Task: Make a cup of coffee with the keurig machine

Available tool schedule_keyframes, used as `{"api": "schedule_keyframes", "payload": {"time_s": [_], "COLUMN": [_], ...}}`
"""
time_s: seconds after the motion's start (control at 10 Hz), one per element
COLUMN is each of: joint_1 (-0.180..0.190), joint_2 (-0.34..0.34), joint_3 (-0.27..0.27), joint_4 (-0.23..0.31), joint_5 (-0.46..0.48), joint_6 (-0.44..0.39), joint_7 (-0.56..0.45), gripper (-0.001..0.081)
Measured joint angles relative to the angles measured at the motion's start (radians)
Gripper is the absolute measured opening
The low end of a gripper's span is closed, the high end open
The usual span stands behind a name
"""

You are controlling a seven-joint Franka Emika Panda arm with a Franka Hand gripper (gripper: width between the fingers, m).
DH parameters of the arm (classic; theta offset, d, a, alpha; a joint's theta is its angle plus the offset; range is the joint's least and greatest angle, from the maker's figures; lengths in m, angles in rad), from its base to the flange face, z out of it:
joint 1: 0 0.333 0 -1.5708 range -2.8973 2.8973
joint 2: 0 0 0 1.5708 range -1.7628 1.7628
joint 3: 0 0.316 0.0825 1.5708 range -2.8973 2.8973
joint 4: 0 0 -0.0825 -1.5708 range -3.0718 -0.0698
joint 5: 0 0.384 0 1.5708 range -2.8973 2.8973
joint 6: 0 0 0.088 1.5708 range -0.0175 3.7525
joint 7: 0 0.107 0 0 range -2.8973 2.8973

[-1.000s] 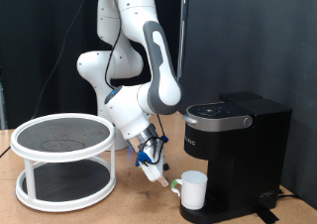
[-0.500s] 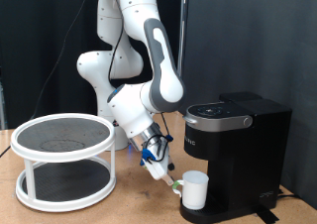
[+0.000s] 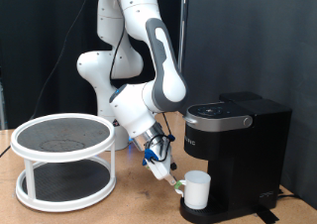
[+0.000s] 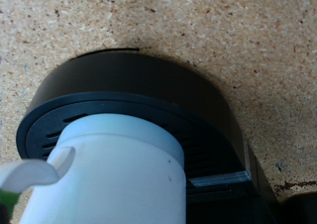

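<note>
The white cup [image 3: 197, 189] stands on the round drip tray under the brew head of the black keurig machine [image 3: 238, 135], whose lid is down. My gripper [image 3: 174, 182] is low at the cup's side towards the exterior view's left, open at its handle. In the wrist view the cup [image 4: 109, 174] fills the lower part over the black drip tray [image 4: 149, 85]. Its handle [image 4: 45, 169] has a green part [image 4: 6, 199] at the frame's edge. The fingers are out of that frame.
A white two-tier round rack [image 3: 64, 160] with dark shelves stands on the exterior view's left of the cork-like tabletop [image 3: 134, 209]. The arm's base rises behind it. A black curtain hangs at the back.
The gripper and the cup have slid a little towards the exterior view's right, further onto the drip tray under the machine's head.
</note>
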Motion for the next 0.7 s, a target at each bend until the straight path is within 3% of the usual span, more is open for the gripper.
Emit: {"api": "schedule_keyframes", "payload": {"time_s": [0.5,0.7], "joint_1": [0.003,0.003], "joint_2": [0.006,0.007], "joint_3": [0.015,0.013], "joint_4": [0.011,0.003], "joint_5": [-0.004,-0.08], "joint_6": [0.0,-0.001], "joint_7": [0.04,0.089], "gripper": [0.0734,0.0734]}}
